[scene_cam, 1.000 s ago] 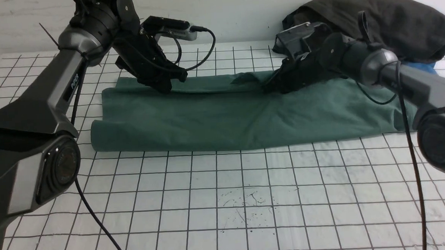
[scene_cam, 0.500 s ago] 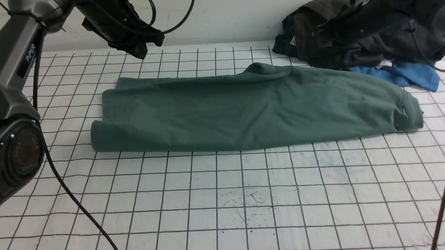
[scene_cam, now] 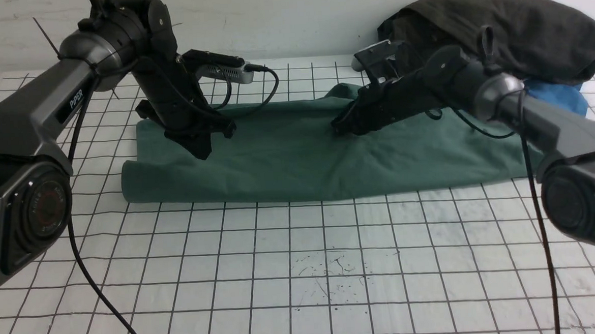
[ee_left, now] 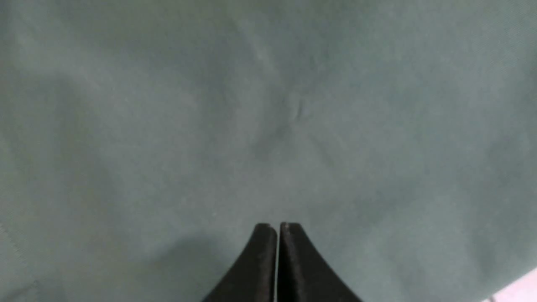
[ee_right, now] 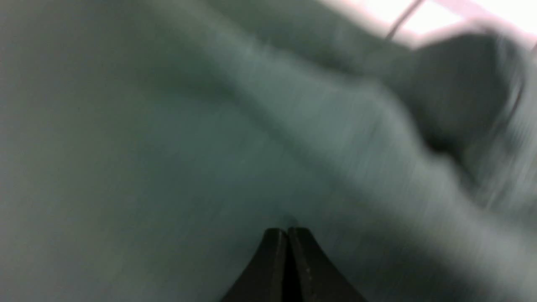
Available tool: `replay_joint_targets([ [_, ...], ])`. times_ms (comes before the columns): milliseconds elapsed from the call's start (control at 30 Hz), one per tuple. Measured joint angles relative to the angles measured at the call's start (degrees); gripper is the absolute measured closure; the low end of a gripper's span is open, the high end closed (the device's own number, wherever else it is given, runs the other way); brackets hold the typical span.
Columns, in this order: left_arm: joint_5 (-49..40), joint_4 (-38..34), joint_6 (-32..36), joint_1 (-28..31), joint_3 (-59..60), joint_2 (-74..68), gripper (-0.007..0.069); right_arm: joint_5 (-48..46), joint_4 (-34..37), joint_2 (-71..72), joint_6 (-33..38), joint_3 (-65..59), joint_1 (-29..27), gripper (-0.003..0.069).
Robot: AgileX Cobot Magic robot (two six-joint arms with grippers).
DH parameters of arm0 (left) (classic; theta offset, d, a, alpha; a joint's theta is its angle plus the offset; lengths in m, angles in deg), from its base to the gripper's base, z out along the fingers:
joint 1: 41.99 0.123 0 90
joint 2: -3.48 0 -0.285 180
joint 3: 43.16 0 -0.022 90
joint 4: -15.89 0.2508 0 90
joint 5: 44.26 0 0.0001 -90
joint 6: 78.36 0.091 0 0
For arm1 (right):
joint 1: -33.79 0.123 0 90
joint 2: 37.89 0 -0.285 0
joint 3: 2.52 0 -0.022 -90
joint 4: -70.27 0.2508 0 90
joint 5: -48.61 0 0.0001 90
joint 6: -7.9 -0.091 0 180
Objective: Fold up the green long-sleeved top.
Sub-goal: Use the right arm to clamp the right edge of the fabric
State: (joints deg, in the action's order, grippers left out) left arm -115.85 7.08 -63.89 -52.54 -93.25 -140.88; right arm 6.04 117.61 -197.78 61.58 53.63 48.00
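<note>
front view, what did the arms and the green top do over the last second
Both arms rose clear of the green long-sleeved top, then came back down: the left gripper over its left part, the right gripper over its middle, both nearer the robot than the far edge where they started. Both are shut and hold nothing. The top keeps its place and long folded shape.

A dark charcoal garment (scene_cam: 514, 28) lies heaped on the counter (scene_cam: 435, 261), beyond the right tool (scene_cam: 337, 129) and off to its outer side. A bright blue garment (scene_cam: 561, 97) shows at the heap's lower edge, touching it. The white counter carries a black grid, with faint dark scribbles (scene_cam: 333, 272) well apart on the tool's near side.
</note>
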Motion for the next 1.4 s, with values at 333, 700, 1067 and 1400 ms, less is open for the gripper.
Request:
replay_joint_targets([
  [333,0.7,1.6,0.0,0.0,0.5,1.0,0.0631,18.8,17.9,-1.0,2.4,0.6,-5.3,0.0616],
  [700,1.1,6.1,-0.4,0.1,22.0,27.7,0.0631,-21.1,-20.8,23.2,-27.6,1.3,-16.5,0.0566],
  [1067,9.9,5.7,-3.2,0.2,62.3,58.9,0.0631,-28.8,-39.9,23.3,-44.3,-10.9,-18.7,0.026],
  [1400,12.7,-0.7,-2.4,0.2,79.4,73.0,0.0631,-28.4,-47.3,15.0,-50.4,-14.9,-19.0,0.0105],
])
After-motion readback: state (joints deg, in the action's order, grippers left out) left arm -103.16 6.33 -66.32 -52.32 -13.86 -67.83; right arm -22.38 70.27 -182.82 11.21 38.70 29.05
